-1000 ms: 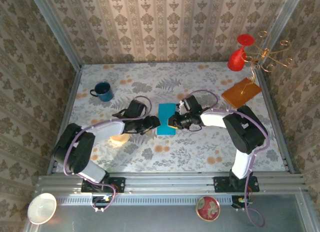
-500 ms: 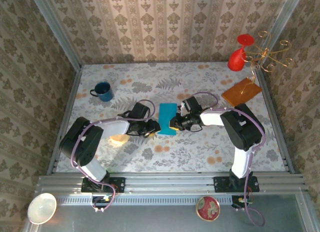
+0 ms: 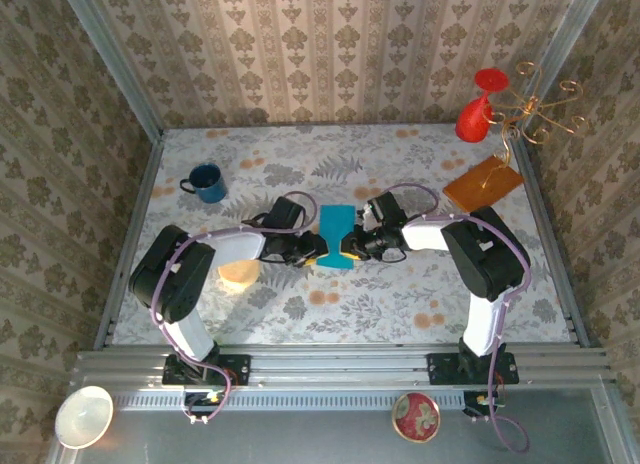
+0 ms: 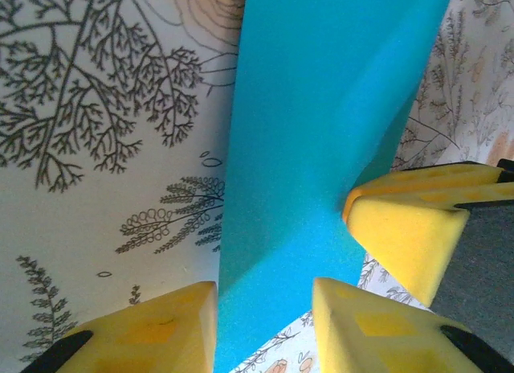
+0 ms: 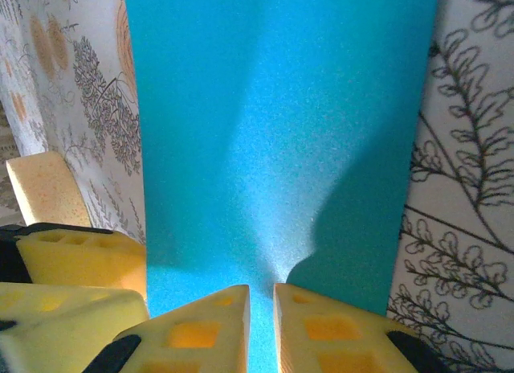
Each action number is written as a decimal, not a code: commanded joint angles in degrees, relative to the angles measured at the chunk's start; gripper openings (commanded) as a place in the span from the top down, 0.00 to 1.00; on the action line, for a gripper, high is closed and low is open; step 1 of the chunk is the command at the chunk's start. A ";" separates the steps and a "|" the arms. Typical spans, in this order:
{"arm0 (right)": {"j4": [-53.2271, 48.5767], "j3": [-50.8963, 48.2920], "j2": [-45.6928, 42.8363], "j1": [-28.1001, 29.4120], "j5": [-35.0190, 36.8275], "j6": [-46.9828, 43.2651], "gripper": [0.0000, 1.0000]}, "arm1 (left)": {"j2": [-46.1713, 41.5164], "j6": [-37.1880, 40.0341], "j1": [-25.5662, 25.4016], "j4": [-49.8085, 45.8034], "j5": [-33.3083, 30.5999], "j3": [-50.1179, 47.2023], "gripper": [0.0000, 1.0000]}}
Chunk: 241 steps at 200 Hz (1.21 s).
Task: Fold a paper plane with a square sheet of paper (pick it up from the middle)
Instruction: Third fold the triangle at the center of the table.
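The square sheet of paper (image 3: 335, 232), folded to a narrow teal strip, is seen near the middle of the worktop (image 3: 420, 304). One side is under the left gripper (image 3: 312, 250), jaws part closed over the paper. The other is under the right gripper (image 3: 349, 248), jaws almost together.

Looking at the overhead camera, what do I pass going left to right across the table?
Blue mug → left gripper → square sheet of paper → right gripper → orange-brown sheet.
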 commanded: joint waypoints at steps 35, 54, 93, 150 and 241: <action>-2.84 -2.07 2.37 -0.82 2.17 0.20 0.81 | 2.14 0.38 3.06 6.08 7.42 1.04 0.67; -2.89 -2.15 2.30 -0.84 2.07 -0.06 0.81 | 3.50 1.21 3.79 5.50 8.54 2.86 0.70; -2.53 -2.54 2.14 -0.84 1.90 -0.15 0.81 | 6.23 2.30 5.59 5.06 10.59 4.85 0.77; -2.34 -2.50 1.85 -0.93 1.30 -0.87 0.80 | 8.64 4.52 6.68 2.16 12.51 7.83 0.89; -7.63 -1.47 -13.76 1.94 10.54 -14.72 0.57 | 6.22 0.74 6.68 3.32 11.51 6.66 1.00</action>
